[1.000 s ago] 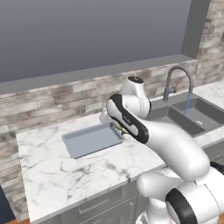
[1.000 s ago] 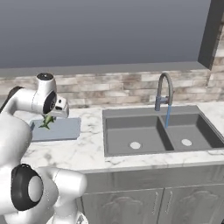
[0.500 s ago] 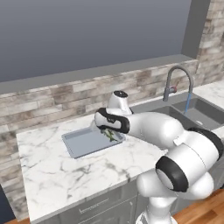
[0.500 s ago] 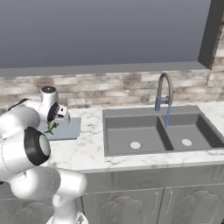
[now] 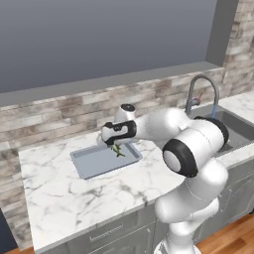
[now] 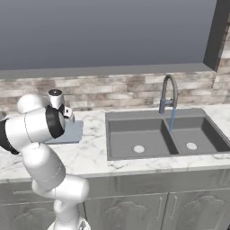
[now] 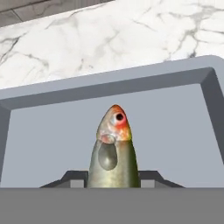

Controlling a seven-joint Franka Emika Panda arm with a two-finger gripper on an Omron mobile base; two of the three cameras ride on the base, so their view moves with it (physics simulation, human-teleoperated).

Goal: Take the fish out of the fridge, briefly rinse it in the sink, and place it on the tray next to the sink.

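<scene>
Gripper (image 7: 113, 183) clamped on fish (image 7: 113, 151), head pointing away along the fingers, over tray (image 7: 175, 127), long axis toward its far rim

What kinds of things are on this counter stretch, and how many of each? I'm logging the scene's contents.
Fish: 1
Tray: 1
Sink: 1, with 2 basins
Faucet: 1
Total: 4 things
</scene>
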